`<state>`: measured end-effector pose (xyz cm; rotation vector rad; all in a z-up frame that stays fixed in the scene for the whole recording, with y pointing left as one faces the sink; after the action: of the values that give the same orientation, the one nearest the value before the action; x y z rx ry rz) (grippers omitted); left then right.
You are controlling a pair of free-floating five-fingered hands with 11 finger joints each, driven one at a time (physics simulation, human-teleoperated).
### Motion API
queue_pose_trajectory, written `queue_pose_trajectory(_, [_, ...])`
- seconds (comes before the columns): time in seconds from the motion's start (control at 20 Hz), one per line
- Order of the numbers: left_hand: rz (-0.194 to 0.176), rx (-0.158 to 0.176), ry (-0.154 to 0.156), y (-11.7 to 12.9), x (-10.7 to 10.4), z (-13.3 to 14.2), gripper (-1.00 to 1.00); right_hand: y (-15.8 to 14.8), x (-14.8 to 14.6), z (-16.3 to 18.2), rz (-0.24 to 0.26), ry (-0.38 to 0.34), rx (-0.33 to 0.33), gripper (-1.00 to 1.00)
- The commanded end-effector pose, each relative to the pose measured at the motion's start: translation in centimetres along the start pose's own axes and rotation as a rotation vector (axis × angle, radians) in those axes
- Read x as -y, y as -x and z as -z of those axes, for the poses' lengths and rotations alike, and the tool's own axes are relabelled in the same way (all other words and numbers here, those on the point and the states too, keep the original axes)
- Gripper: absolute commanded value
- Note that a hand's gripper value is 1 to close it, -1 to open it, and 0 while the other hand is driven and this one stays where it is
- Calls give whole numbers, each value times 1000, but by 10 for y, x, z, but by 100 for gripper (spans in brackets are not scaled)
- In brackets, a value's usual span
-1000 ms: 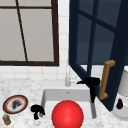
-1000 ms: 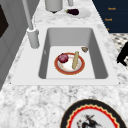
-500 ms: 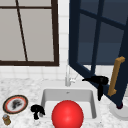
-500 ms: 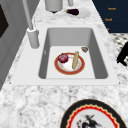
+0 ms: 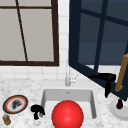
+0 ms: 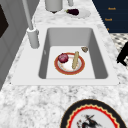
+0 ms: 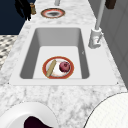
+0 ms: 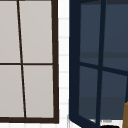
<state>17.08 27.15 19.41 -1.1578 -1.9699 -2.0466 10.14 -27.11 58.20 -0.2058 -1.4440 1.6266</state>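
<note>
A dark blue glazed cupboard door stands swung out over the counter, with a wooden handle (image 5: 122, 73) on its right edge; the door (image 8: 100, 62) rises into the upper view. My right hand (image 5: 107, 79) lies against the door's lower rail with straight fingers, just left of the handle. My left hand (image 5: 37, 111) hangs with relaxed fingers over the sink's front left edge, holding nothing. It is the hand (image 6: 123, 55) at the frame's right in the left side view and the hand (image 7: 23, 8) at the top left in the right side view. A red ball (image 5: 67, 115) shows in front of the sink (image 5: 48, 96).
In the sink a red-rimmed plate (image 6: 69, 67) holds a red onion (image 6: 63, 58) and a breadstick (image 6: 75, 60). The faucet (image 5: 67, 77) stands behind. A patterned plate (image 5: 15, 104) and small jar (image 5: 6, 120) sit left; a white plate (image 5: 122, 113) with an eggplant (image 5: 119, 104) sits right.
The blue door has swung further to the right, its handle with it. My right hand has moved right along with it. The left hand has not moved.
</note>
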Motion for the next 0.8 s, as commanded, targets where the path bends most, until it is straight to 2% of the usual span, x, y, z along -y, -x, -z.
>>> queue_pose_trajectory(0.0, [0,0,0,0,0,0,0,22,7,-12,14,-6,13,-100])
queue_pose_trajectory(0.3, [0,0,0,0,0,0,0,57,7,-22,-4,-12,90,-100])
queue_pose_trajectory(0.6, [0,0,0,0,0,0,0,99,8,-4,-13,6,161,-100])
queue_pose_trajectory(0.75, [0,0,0,0,0,0,0,118,11,2,-35,38,191,-100])
